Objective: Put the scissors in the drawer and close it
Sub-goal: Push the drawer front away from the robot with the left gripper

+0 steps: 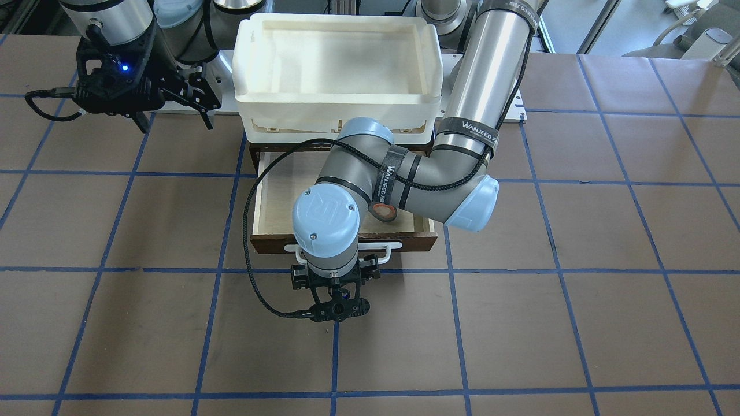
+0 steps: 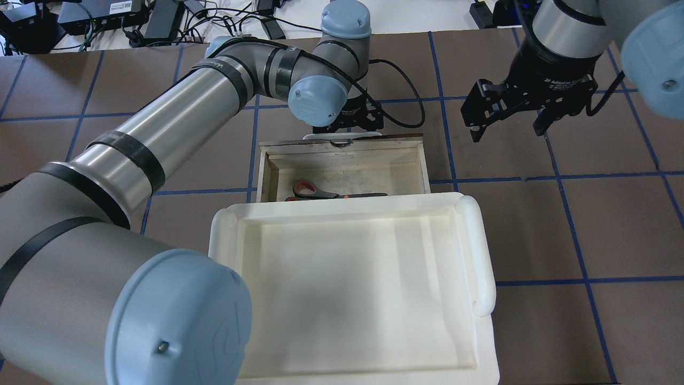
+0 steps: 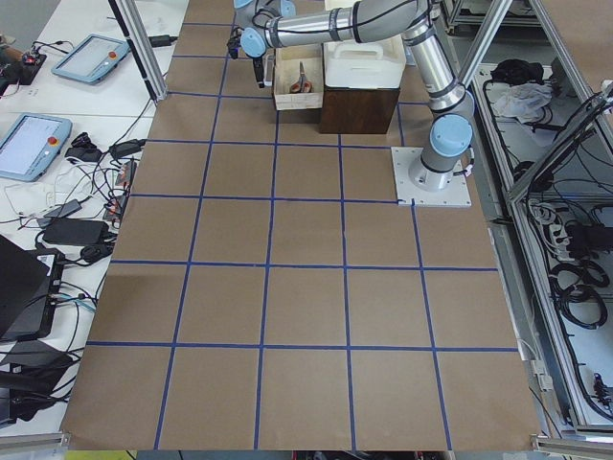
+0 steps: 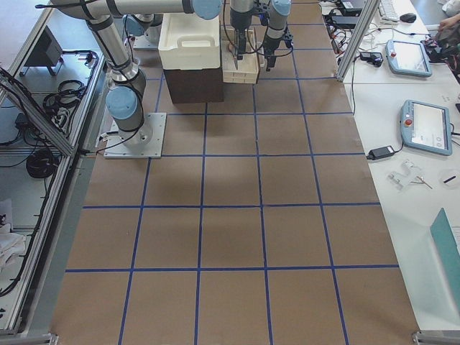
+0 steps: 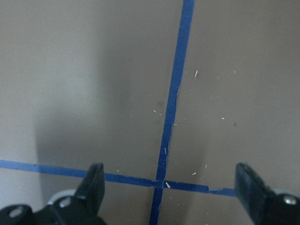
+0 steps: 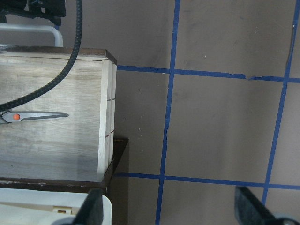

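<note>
The scissors [image 2: 315, 191] lie flat inside the open drawer [image 2: 374, 168], their grey handles lined orange-red; one loop shows under the left arm [image 1: 383, 212], and the blades show in the right wrist view [image 6: 40, 115]. The drawer's dark front [image 1: 413, 241] and white bar handle [image 1: 392, 245] face away from the robot. My left gripper [image 1: 335, 280] points down just beyond the handle, open and empty over the table [image 5: 171, 187]. My right gripper [image 2: 507, 131] hangs open and empty to the drawer's side, apart from it [image 6: 168, 208].
A white plastic bin [image 2: 481, 251] sits on top of the dark cabinet that holds the drawer. The left arm's elbow [image 1: 462, 202] and black cable [image 1: 251, 231] pass over the drawer. Brown table with blue tape grid lies all around.
</note>
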Robot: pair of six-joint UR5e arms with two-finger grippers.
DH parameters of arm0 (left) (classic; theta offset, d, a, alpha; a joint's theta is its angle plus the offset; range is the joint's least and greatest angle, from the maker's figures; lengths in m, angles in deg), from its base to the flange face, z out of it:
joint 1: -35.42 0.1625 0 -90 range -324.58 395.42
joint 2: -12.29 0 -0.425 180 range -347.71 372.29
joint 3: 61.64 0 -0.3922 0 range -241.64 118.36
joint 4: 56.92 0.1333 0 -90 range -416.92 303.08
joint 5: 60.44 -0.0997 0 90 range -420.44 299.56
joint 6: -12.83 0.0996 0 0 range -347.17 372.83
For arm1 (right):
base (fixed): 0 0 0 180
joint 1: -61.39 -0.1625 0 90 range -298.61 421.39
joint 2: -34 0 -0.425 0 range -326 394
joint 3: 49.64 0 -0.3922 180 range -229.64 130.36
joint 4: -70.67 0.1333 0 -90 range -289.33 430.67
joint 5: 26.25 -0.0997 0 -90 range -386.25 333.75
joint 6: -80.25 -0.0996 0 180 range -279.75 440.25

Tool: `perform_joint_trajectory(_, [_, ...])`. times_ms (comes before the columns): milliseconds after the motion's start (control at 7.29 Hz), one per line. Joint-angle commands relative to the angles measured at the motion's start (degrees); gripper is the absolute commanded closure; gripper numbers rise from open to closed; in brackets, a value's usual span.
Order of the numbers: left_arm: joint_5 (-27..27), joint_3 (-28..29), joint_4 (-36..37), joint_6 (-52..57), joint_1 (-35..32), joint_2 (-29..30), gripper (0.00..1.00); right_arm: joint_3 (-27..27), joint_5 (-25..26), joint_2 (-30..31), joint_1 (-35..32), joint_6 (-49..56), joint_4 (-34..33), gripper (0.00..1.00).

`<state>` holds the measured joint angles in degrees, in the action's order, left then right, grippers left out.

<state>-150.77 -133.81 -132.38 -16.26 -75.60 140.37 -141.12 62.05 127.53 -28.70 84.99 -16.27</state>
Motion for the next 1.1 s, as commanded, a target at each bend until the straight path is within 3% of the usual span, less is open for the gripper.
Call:
perform_joint_trajectory(0, [0.2, -0.3, -3.2, -0.9, -0.9, -1.5, 0.0, 0.0, 0.0, 0.1, 0.0, 0.0, 0.0, 0.0])
perform_joint_trajectory(549, [0.7, -0.8, -17.2, -1.8, -1.2, -5.0, 0.0, 0.0, 0.4, 0.1, 0.0, 1.3, 0.5, 0.0])
perform_joint_trajectory(960, [1.8, -4.7, -18.7, -2.2, -1.4, -6.5, 0.0, 0.0, 0.4, 0.1, 0.0, 1.3, 0.8, 0.0])
